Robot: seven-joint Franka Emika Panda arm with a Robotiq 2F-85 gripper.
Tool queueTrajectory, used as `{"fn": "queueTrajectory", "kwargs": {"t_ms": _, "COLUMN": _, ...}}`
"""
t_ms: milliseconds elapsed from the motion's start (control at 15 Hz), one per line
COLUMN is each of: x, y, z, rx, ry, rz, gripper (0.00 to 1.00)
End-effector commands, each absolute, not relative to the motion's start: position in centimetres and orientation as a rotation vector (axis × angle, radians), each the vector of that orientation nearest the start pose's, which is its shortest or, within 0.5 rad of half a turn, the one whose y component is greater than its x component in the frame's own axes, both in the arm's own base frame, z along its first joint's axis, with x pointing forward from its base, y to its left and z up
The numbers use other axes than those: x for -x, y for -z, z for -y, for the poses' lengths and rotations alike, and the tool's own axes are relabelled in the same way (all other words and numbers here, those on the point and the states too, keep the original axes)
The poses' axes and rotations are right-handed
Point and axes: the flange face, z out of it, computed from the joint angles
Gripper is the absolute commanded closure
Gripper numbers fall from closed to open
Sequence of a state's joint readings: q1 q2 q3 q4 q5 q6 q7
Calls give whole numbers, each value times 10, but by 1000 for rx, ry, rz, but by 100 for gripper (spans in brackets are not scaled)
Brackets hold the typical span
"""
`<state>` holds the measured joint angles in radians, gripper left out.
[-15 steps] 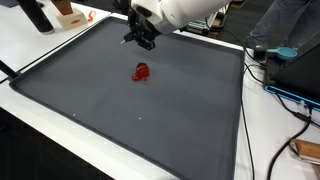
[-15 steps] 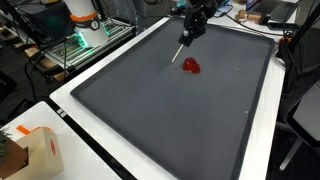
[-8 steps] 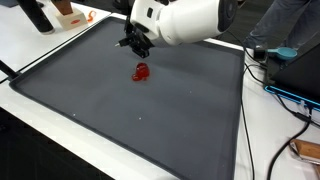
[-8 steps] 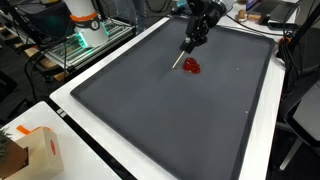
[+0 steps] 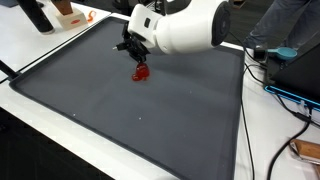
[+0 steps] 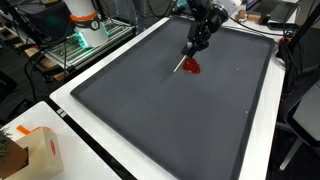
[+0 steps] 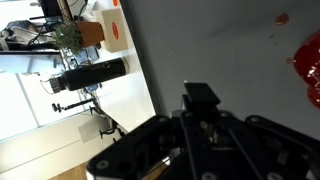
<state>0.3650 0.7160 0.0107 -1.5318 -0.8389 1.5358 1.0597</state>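
Holding 1 thin stick (image 6: 186,58) in the tightly closed gripper (image 6: 196,44). Red lump (image 6: 191,67) just below the fingers, beside the stick's tip, on the dark mat (image 6: 150,110). Probably best: move slowly, press lightly, avoid twisting the stick loose.

I work in a robotics lab. A white table (image 5: 40,52) carries a big dark mat (image 5: 130,110). At three o'clock loose cables (image 5: 262,75) trail off its edge, below someone in jeans (image 5: 285,25). In an exterior view, green-lit electronics (image 6: 78,45) stand at ten o'clock under an orange-and-white machine (image 6: 82,12), and a cardboard box (image 6: 40,150) sits at seven o'clock.
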Motion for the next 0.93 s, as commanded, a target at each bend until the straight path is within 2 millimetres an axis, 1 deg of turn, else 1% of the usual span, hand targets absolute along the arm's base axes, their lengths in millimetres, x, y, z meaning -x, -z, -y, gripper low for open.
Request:
{"fn": "queueTrajectory", "kwargs": {"t_ms": 0, "x": -631, "y": -231, "z": -154, "rx": -2052, "ry": -19, "rz": 400, "gripper": 97}}
{"fn": "queueTrajectory", "kwargs": {"t_ms": 267, "x": -635, "y": -241, "z": -146, "rx": -2088, "ry": -1, "rz": 370, "gripper": 97}}
{"fn": "queueTrajectory", "kwargs": {"t_ms": 467, "x": -637, "y": -253, "z": -141, "rx": -2133, "ry": 8, "rz": 327, "gripper": 97}}
{"fn": "queueTrajectory", "kwargs": {"t_ms": 667, "x": -641, "y": -272, "z": -137, "rx": -2205, "ry": -5, "rz": 273, "gripper": 97}}
{"fn": "queueTrajectory", "kwargs": {"t_ms": 867, "x": -645, "y": -295, "z": -133, "rx": -2287, "ry": -31, "rz": 227, "gripper": 97}}
